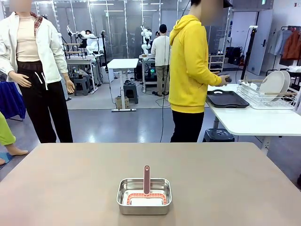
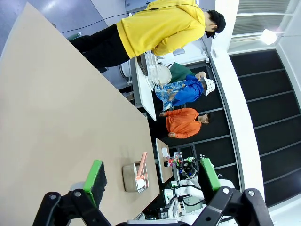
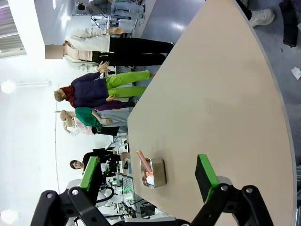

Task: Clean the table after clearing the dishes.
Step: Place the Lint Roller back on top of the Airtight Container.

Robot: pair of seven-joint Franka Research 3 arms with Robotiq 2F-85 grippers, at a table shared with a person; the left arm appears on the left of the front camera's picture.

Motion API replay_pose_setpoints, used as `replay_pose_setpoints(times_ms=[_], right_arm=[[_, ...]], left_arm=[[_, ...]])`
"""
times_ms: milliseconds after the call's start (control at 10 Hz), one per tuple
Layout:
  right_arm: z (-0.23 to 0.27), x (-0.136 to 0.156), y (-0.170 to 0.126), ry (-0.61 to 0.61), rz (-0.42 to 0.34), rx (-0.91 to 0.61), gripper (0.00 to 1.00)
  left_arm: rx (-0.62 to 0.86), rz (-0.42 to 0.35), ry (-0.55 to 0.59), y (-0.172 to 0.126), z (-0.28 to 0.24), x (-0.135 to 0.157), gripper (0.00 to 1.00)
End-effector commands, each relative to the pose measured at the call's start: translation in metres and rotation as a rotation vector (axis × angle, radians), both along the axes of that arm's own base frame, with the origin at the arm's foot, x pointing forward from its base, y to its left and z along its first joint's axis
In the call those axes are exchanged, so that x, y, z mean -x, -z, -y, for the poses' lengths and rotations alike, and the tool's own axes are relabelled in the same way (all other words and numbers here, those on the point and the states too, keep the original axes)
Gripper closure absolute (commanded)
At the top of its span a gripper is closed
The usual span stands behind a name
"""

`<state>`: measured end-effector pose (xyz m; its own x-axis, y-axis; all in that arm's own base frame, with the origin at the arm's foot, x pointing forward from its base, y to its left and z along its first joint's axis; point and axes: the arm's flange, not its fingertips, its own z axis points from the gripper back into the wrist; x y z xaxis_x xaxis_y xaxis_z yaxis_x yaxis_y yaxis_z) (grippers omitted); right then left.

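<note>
Left gripper, right gripper spread, empty. Table cleared; wiping next: grasp scraper handle in steel pan, 6 o'clock.

A steel pan is seen on the brown desk, near its front edge at the middle. A pink-handled brush is propped inside the pan, handle up. Beyond the desk a person in a yellow hoodie is turned toward a white side table. On that table a dark tray and a wire rack with white plates are placed.
</note>
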<state>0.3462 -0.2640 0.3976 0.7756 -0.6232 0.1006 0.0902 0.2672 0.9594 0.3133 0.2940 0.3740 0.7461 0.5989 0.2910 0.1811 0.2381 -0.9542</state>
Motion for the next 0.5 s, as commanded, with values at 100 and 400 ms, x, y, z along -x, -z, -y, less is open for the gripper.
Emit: replay_pose_setpoints(times_ms=[100,400], right_arm=[[0.0019,0.0016,-0.0011,-0.013,0.011,0.006,0.00],[0.0019,0.0016,-0.0011,-0.013,0.011,0.006,0.00]], left_arm=[[0.014,-0.006,0.005,-0.0057,-0.0027,0.0015,0.00],[0.014,-0.006,0.005,-0.0057,-0.0027,0.0015,0.00]])
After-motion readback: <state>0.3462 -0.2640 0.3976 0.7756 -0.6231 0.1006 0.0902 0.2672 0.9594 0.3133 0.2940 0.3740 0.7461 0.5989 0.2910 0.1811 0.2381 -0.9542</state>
